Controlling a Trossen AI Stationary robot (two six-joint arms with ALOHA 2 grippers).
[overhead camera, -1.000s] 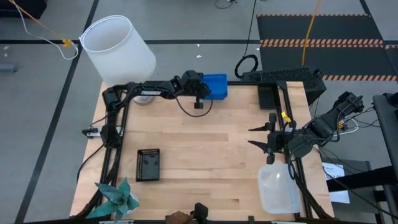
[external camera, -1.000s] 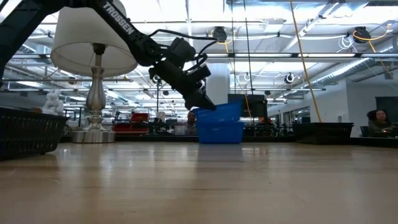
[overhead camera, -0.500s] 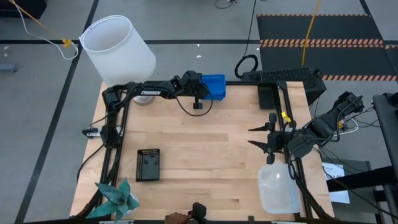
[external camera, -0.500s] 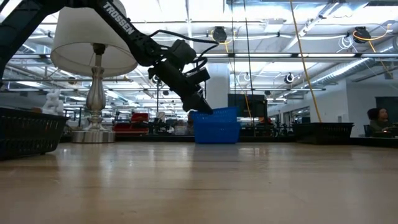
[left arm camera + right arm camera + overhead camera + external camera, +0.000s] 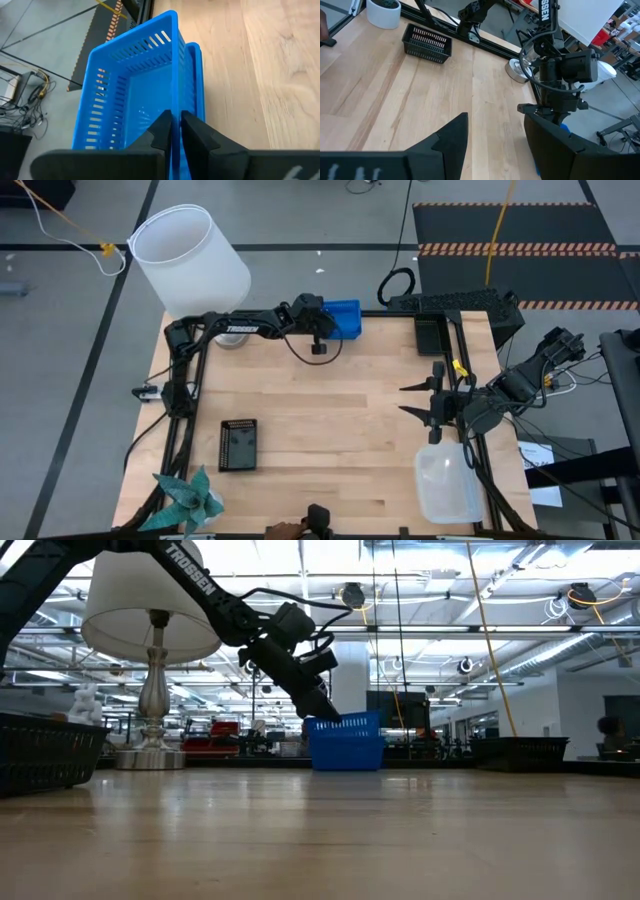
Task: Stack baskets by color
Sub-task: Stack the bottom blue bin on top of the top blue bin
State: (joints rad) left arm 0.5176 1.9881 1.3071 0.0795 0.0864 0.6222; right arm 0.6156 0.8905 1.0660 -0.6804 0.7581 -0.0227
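Two dark jointed arms, white TROSSEN lettering (left arm (image 5: pixel 240 328)), black looping cables, black two-finger claws

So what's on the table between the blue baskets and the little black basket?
Nothing but bare wood. The high view shows an empty stretch of table between the blue baskets and the black basket; only the left arm's cable hangs near the blue ones.

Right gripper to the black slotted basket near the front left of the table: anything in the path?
Nothing visible does. The right gripper hangs open at the table's right side, and bare wood lies between it and the black slotted basket. The left gripper is far back at the blue baskets, out of that line.
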